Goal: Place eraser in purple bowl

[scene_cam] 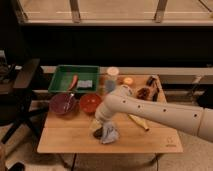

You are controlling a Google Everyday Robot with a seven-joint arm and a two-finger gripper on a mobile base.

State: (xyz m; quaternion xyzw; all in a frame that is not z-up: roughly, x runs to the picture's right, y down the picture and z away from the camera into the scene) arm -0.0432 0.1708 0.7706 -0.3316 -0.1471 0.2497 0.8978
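Observation:
The purple bowl [63, 103] stands on the left part of the wooden table [70, 141], with a utensil in it. The eraser [98, 133] is a small dark block at the table's middle front, mostly covered by my gripper. My gripper [99, 127] comes in from the right on a white arm [150, 111] and is still well above the eraser, to the right of and nearer than the purple bowl.
An orange bowl [90, 102] sits beside the purple one. A green tray [75, 78] with items is at the back left. A blue-grey cloth [110, 135] lies by the eraser. A banana [138, 123], a cup [112, 76] and small items are to the right and back.

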